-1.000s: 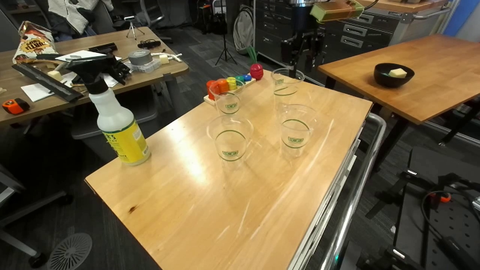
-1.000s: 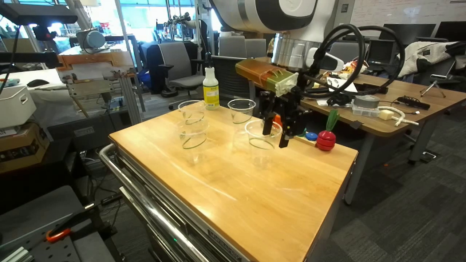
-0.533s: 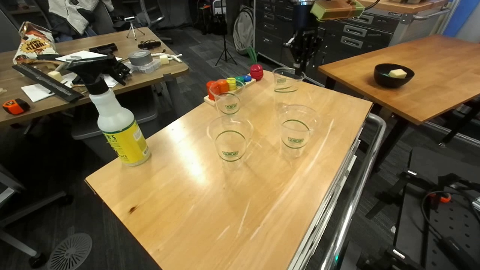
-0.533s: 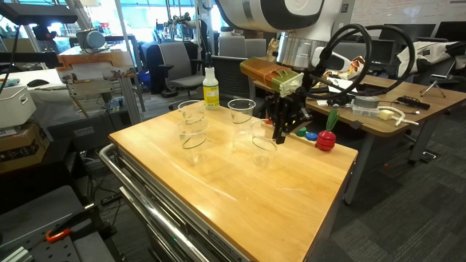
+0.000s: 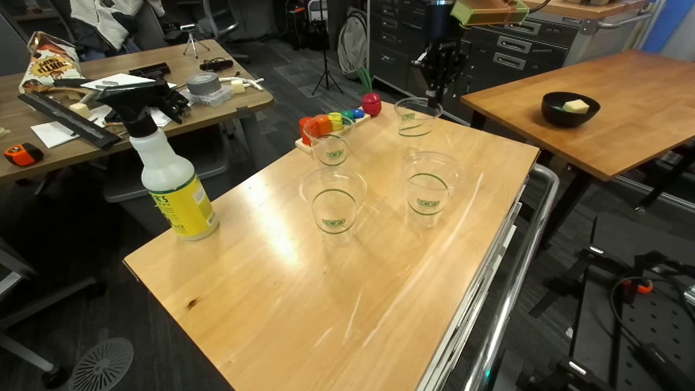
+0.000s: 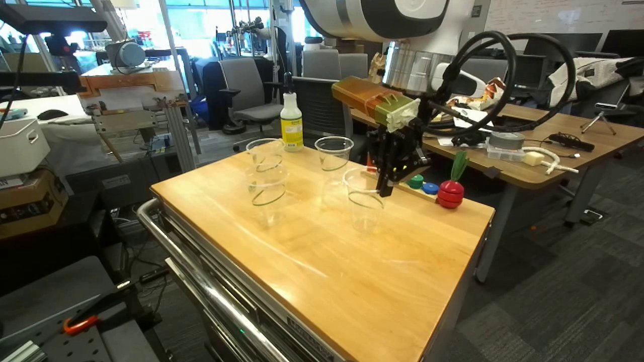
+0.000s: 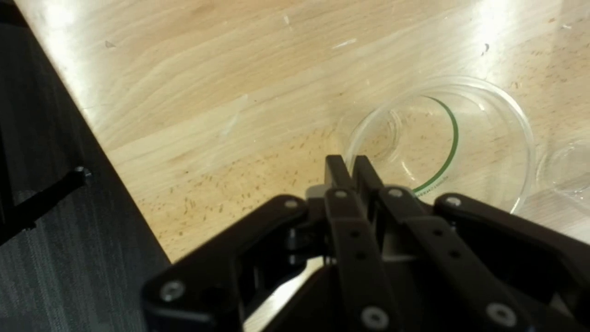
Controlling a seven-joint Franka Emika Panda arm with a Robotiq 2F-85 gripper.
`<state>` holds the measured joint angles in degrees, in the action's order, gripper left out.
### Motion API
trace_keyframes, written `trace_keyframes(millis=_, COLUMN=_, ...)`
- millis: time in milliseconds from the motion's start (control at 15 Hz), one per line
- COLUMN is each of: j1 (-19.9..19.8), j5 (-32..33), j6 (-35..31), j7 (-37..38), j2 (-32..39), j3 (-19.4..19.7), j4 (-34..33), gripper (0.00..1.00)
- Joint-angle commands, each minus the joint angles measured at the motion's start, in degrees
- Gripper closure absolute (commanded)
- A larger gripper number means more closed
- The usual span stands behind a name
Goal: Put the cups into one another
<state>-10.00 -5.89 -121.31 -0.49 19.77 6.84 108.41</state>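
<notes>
Across the wooden tabletop (image 5: 293, 320), three clear cups (image 5: 333, 209) are left un-nested, while the rim of the fourth cup (image 5: 416, 122), far right in an exterior view, is pinched by the gripper (image 7: 349, 161), spread a second ago, so a nesting lift can presumably be begun.

The white robot arm with a black panel (image 6: 372, 19) reaches in from the top of an exterior view, its silver metal cylindrical wrist (image 6: 410, 68) nearly upright. Below, the black two-fingered gripper (image 7: 351, 167) points downward; in the wrist view its slim black fingers (image 7: 337, 171) almost meet, a narrow gap between their tips.
</notes>
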Motion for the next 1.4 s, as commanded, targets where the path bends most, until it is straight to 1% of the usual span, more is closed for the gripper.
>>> trace_keyframes(millis=0, j1=-1.46, j5=-3.51, j6=6.16, j7=-1.64, j2=-4.43, j3=-0.22, j4=0.09, gripper=0.94)
trace_keyframes(millis=200, j1=-1.37, j5=-4.59, j6=10.25, j7=-2.36, j2=-10.91, j3=-0.02, j4=2.31, gripper=0.94)
trace_keyframes(millis=467, j1=-0.43, j5=-5.22, j6=17.27, j7=-5.61, j2=-20.24, j3=-0.10, j4=4.33, gripper=0.94)
trace_keyframes(millis=733, j1=1.32, j5=-8.29, j6=24.86, j7=-12.97, j2=-26.98, j3=-0.09, j4=6.20, gripper=0.95)
trace_keyframes(millis=800, j1=2.01, j5=-8.97, j6=26.18, j7=-14.43, j2=-27.79, j3=-0.14, j4=6.81, gripper=0.95)
trace_keyframes(millis=933, j1=3.19, j5=-9.73, j6=26.66, j7=-16.35, j2=-28.72, j3=-0.20, j4=8.32, gripper=0.95)
trace_keyframes(millis=1067, j1=4.17, j5=-10.12, j6=25.08, j7=-17.23, j2=-28.12, j3=-0.30, j4=9.93, gripper=0.95)
trace_keyframes(millis=1333, j1=5.57, j5=-12.00, j6=24.54, j7=-18.86, j2=-26.00, j3=-0.57, j4=12.34, gripper=0.96)
